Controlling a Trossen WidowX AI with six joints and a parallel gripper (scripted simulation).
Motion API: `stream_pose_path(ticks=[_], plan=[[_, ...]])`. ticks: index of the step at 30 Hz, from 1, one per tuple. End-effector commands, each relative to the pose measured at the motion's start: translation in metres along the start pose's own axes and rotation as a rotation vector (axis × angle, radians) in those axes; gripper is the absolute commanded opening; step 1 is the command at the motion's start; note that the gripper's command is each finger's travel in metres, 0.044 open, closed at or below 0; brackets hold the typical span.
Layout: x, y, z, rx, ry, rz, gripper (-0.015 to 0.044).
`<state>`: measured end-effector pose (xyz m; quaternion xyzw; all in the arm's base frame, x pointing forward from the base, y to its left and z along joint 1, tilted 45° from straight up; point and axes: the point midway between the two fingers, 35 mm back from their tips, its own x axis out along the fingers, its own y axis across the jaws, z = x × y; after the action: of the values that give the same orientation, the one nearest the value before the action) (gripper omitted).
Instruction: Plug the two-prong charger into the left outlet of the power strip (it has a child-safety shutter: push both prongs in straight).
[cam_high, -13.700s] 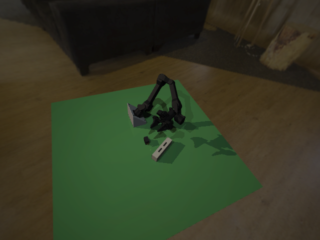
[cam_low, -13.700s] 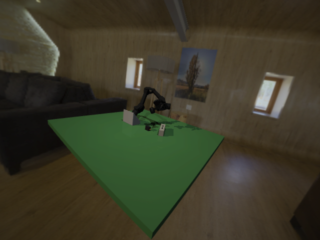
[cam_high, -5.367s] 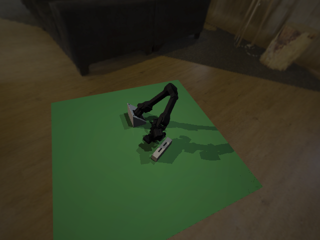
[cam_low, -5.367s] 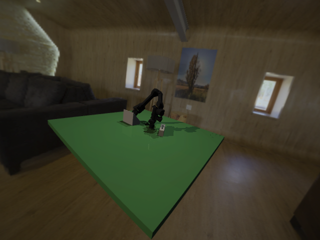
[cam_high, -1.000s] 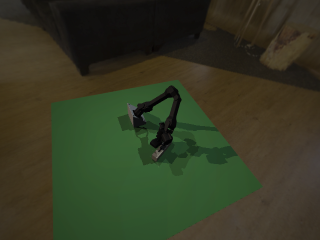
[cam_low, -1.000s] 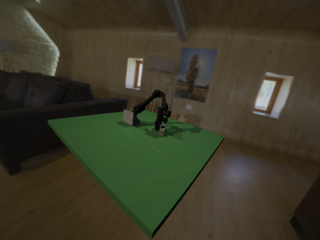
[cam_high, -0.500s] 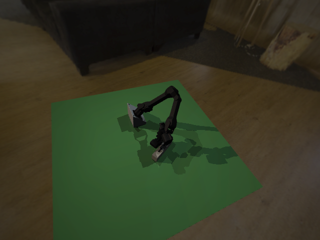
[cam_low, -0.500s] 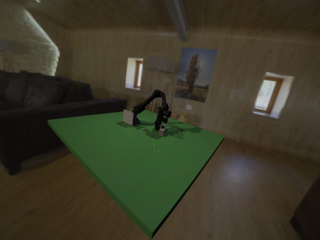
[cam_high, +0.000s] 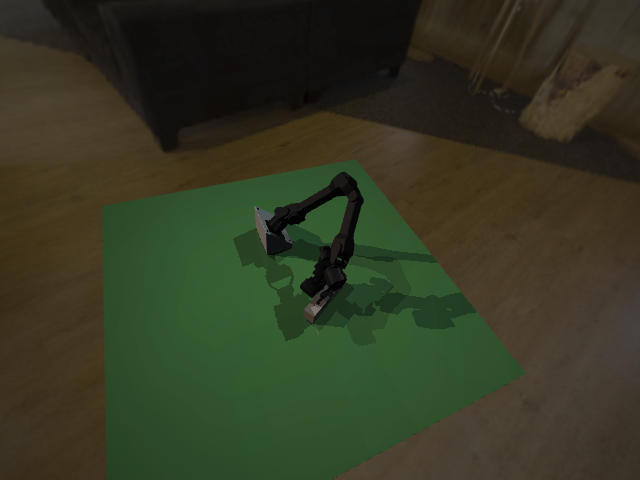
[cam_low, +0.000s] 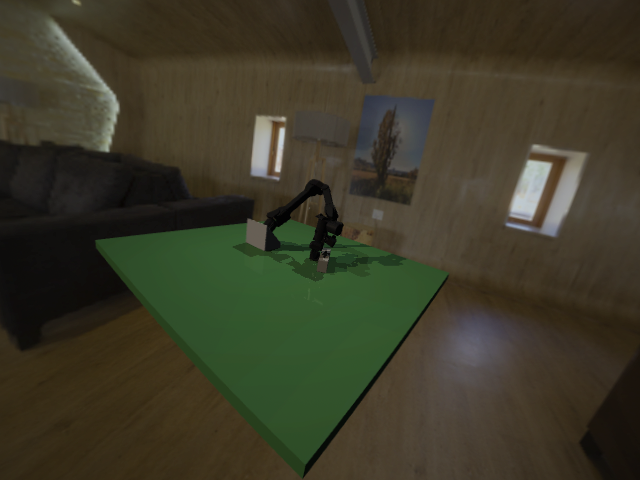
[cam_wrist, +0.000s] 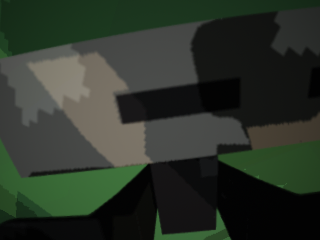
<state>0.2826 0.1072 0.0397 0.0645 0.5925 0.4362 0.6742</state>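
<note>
Closest, wrist view: dark shapes fill the bottom edge; they seem to be the tool's fingers, cut off by the frame and too dark to separate cleanly.
Charger: a dark block (cam_wrist: 182, 200) sits between those fingers, its top against the grey body above; its prongs cannot be made out.
Tool state: the tool (cam_high: 324, 294) is pinched on the charger, fingers stopped part-way by its body.
Power strip: a pale grey bar (cam_wrist: 100, 125) runs across the wrist view, tilted, its right end cut off by the frame; a dark slot-like band (cam_wrist: 165, 102) crosses its middle, and heavy shadow covers its right half.
Outlet: which outlet the charger meets cannot be told; the strip's face is blurred and blocky.
Top view: the power strip (cam_high: 315, 308) lies on the green table (cam_high: 206, 387) with the tool directly over its far end; the charger is hidden under the tool.
Exterior view: the strip shows only as a small pale block (cam_low: 323, 264) beneath the tool (cam_low: 323, 253); the contact is too small to read.
Arm: it arches up from a grey wedge-shaped base (cam_high: 268, 232) and bends down to the strip.
Farther: a dark sofa (cam_low: 77, 206) stands beyond the table edge, blurred.
</note>
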Motion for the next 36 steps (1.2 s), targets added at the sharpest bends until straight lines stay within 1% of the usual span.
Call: stream_pose_path(ticks=[1, 36], plan=[[-0.0007, 0.0009, 0.0131, -0.029, -0.024, -0.004, 0.0000], [-0.0051, 0.0018, 0.0223, -0.030, -0.025, -0.004, 0.0000]])
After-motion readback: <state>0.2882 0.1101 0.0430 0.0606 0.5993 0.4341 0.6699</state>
